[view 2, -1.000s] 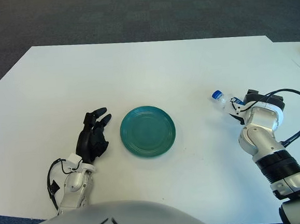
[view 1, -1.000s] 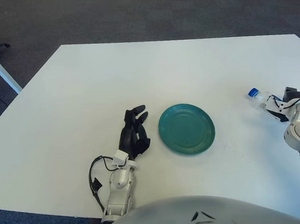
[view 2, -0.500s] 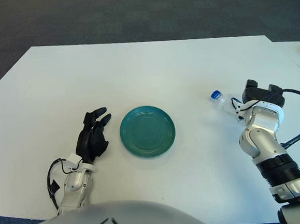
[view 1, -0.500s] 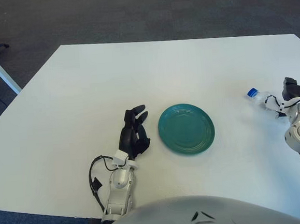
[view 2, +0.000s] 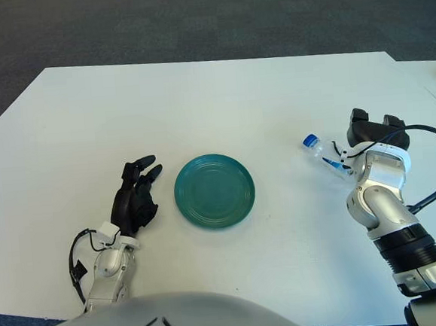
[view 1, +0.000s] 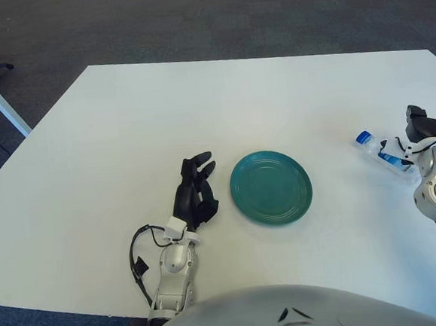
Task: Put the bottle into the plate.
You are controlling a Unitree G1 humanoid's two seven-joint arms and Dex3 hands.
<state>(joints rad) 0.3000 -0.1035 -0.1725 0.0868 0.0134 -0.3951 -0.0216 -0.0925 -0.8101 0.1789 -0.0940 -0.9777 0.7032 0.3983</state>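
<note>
- On the table's right side, the bottle (view 2: pixel 324 154) lies flat, cap pointing toward the plate (view 2: pixel 214 190), well apart from it.
- Our right hand (view 2: pixel 373 132) sits just beside its base end, far nearer than our left hand (view 2: pixel 134 202).
- We see its fingers raised and spread, gripping nothing.
- Our left hand shows left of the plate, fingers loosely extended.

The left hand (view 1: pixel 195 189) is matte black with three thick segmented fingers, joined to a white-and-silver forearm shell by a small white block at the wrist. A thin black cable loops off that forearm at about 9 o'clock. The right hand (view 2: pixel 372 130) is black and blocky, on a glossy silver-white arm of rounded segments with a dark band; a black cable arcs off at 3 o'clock. A pale grey curved torso shell, bearing what seem small dark marks, fills the 6 o'clock edge.
</note>
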